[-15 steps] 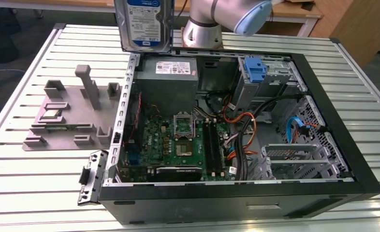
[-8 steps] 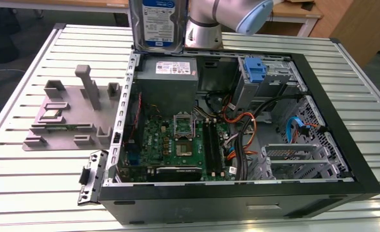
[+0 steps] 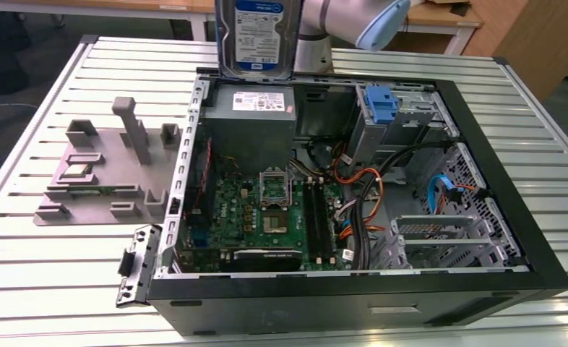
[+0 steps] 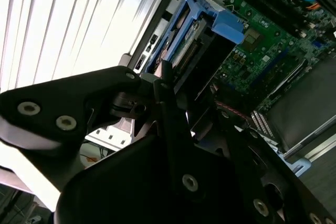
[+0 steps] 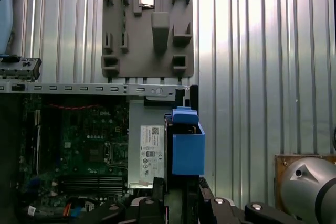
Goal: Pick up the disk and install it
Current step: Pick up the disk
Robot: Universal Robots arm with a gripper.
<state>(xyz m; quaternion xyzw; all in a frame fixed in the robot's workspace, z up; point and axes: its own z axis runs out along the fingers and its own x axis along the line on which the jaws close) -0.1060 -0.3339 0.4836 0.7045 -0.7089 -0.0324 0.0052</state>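
The disk (image 3: 261, 35) hangs upright at the top of the exterior view, its white-and-blue label facing the camera, above the far wall of the open computer case (image 3: 515, 238) and just over the grey power-supply box (image 3: 255, 108). In both wrist views my gripper (image 4: 176, 90) (image 5: 181, 190) is shut on the disk's near end. The disk (image 4: 210, 30) (image 5: 187, 148) sits in its blue carrier frame and sticks out past the black fingers (image 4: 173, 114). The drive cage with a tall blue bracket (image 3: 382, 108) lies toward the exterior view's right of the disk.
Inside the case lie the green motherboard (image 3: 264, 210), orange and blue cables (image 3: 371, 188) and a metal cage (image 3: 443, 238). A grey parts fixture (image 3: 101, 173) with upright posts sits on the slatted table (image 3: 53, 289) at the exterior view's left. The arm (image 3: 356, 22) reaches in from the top.
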